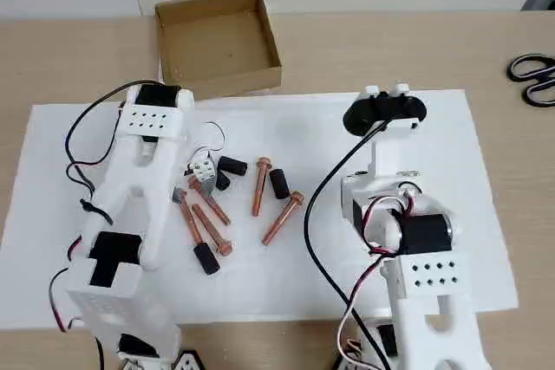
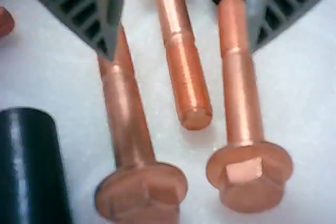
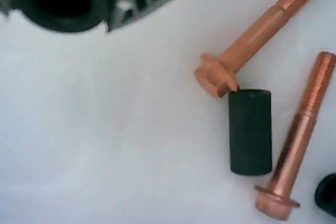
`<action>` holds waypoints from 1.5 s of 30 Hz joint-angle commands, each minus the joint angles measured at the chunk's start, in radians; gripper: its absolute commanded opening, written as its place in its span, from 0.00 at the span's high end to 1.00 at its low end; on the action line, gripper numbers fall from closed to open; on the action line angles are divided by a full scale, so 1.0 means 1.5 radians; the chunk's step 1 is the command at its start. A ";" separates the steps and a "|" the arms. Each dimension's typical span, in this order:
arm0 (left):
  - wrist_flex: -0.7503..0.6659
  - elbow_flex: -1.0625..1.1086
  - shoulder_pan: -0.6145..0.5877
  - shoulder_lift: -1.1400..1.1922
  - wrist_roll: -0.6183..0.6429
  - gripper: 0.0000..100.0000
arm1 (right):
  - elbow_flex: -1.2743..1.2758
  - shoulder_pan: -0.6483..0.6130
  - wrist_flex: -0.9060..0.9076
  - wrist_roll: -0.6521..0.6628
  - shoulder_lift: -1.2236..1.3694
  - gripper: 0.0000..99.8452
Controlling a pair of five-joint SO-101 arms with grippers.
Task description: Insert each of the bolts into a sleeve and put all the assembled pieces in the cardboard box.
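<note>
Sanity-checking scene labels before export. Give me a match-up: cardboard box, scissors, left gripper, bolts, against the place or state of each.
Things:
1. cardboard box
2. scissors
3. left gripper
4. bolts

Place or state:
A. open, just above the bolts
B. empty, at the far edge of the white sheet
C. on the bare table, off the sheet
D. lying loose on the sheet

Pairs: 1-B, 2-C, 3-A, 4-D

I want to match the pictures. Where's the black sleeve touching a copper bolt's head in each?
High view: the black cylindrical sleeve, centre of the white sheet.
Right wrist view: the sleeve meets the bolt head.
Left wrist view: a different sleeve.
Shared landmark: that copper flanged bolt head.
</note>
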 commanded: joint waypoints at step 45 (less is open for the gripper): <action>-0.413 0.253 0.024 -0.003 0.088 0.84 | -0.004 -0.006 0.003 0.001 -0.016 1.00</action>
